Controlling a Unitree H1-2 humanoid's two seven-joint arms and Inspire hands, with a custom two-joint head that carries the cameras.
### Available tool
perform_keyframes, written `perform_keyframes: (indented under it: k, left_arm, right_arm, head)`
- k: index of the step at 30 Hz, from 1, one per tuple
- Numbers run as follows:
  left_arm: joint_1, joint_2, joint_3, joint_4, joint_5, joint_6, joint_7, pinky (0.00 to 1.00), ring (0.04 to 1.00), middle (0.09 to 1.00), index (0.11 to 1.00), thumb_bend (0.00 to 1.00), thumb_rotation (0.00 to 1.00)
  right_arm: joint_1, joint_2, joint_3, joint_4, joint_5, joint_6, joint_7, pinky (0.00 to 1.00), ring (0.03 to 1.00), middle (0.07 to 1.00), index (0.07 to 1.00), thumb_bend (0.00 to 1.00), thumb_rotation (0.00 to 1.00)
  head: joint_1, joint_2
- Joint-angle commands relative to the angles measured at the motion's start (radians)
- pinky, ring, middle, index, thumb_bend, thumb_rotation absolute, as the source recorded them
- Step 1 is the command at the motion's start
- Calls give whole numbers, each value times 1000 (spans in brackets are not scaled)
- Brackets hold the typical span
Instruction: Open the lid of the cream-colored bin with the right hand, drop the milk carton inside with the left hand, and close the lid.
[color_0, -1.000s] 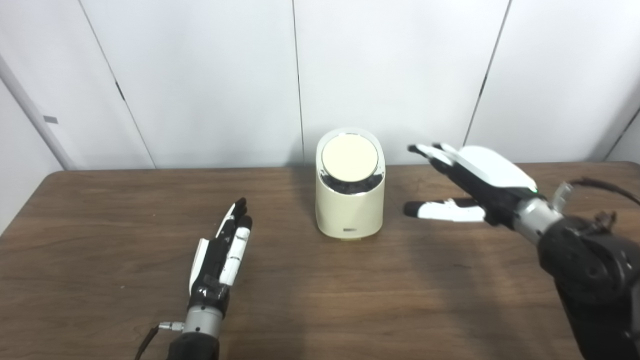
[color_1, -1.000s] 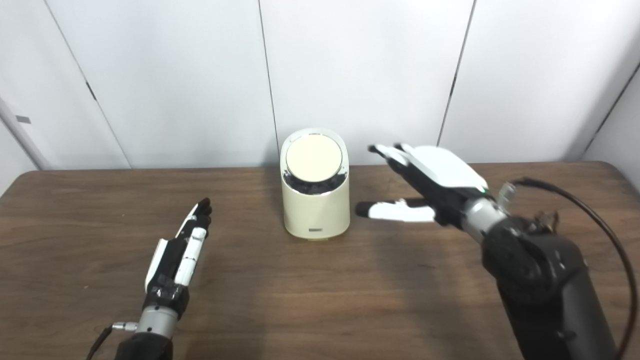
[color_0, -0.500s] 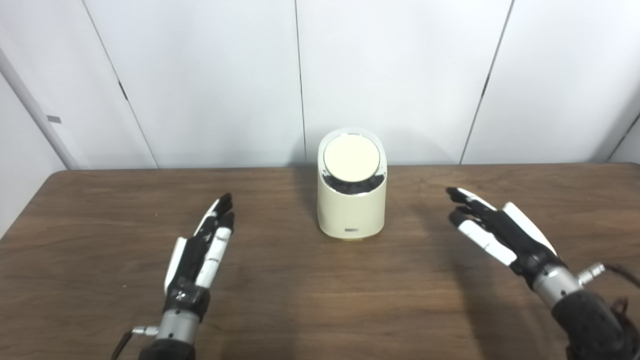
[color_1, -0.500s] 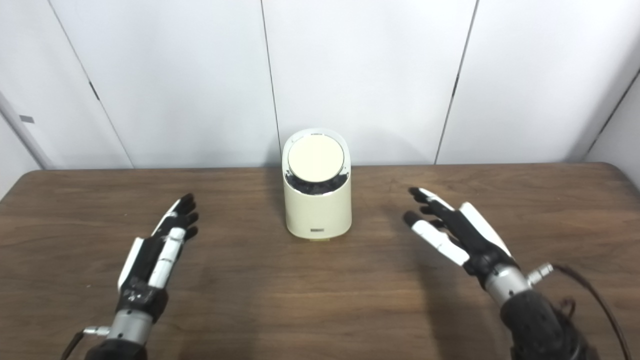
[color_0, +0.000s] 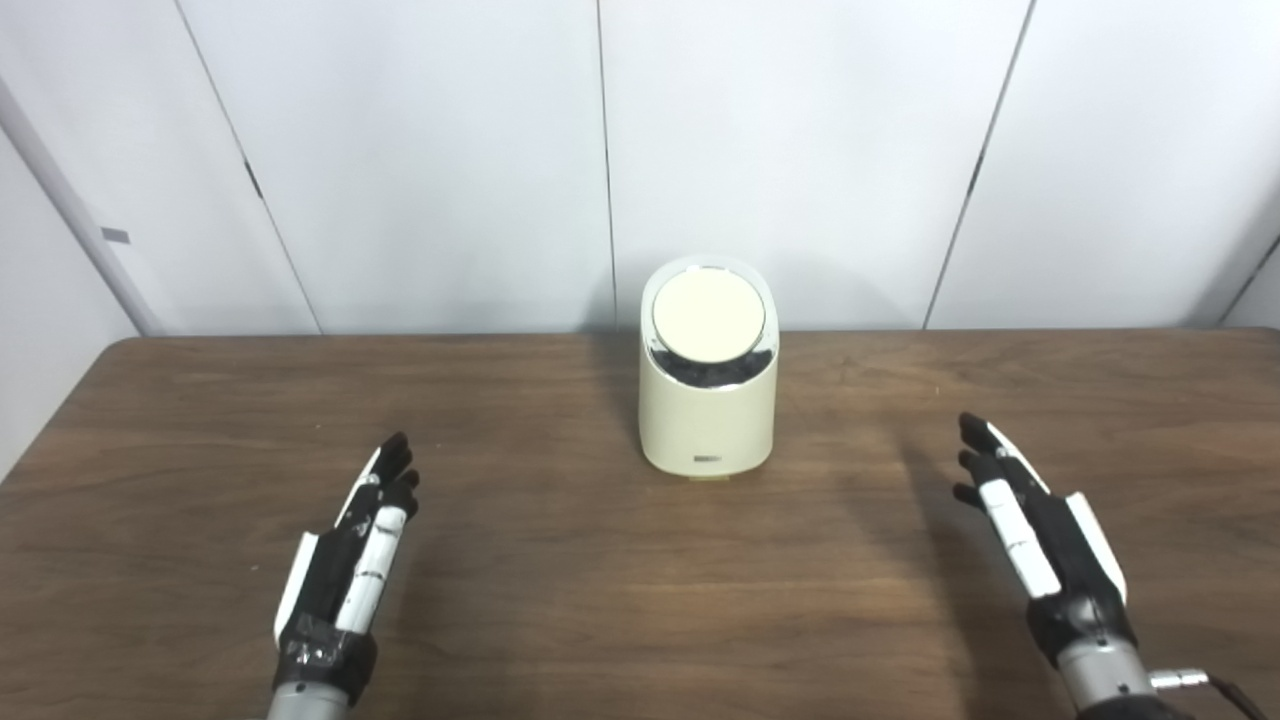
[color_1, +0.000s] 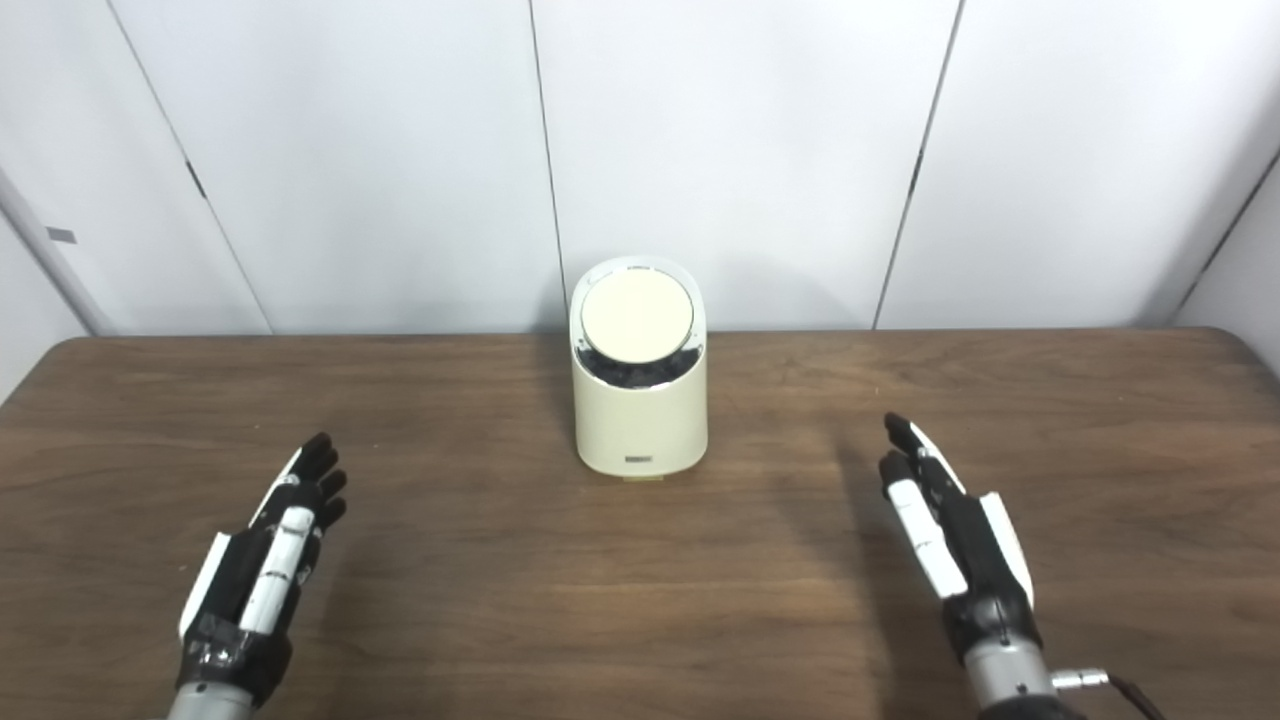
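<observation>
The cream-colored bin is standing upright at 12 o'clock on the table, near its far edge, with its round lid closed. The left hand at 8 o'clock and the right hand at 4 o'clock are both held empty above the table, fingers stretched out, well apart from the bin.

We see our left hand and our right hand built alike: black fingers and palms faced with glossy white plates, one long plate along the outer edge of each and smaller ones on the thumbs. Behind each hand sits a silver metal wrist cuff, and a small silver plug with a black cable juts from the right wrist.
</observation>
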Motion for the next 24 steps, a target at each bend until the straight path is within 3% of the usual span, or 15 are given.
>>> perform_keyframes:
  k: [1, 12, 17, 24]
  left_arm:
    - [-3, 3, 3, -9, 7, -54, 6, 954, 960, 974, 993, 522, 783]
    - [10, -22, -8, 50, 37, -103, 27, 937, 936, 950, 981, 541, 786]
    - [12, -27, -6, 73, 80, -138, 50, 922, 926, 947, 975, 540, 781]
    - [16, -54, -18, 50, 174, -169, 109, 906, 896, 886, 935, 672, 509]
  right_arm:
    - [-14, -14, 1, -32, 20, -59, -23, 890, 941, 956, 927, 500, 949]
    - [21, -26, -13, 5, 96, -106, -52, 937, 956, 953, 924, 532, 946]
    - [19, -31, -4, 2, 103, -110, -56, 951, 963, 960, 928, 545, 902]
    - [23, -46, 6, 22, 79, -162, -82, 846, 932, 942, 922, 556, 633]
  head:
    - [-9, 8]
    - [-1, -1]
    - [20, -33]
    - [42, -68]
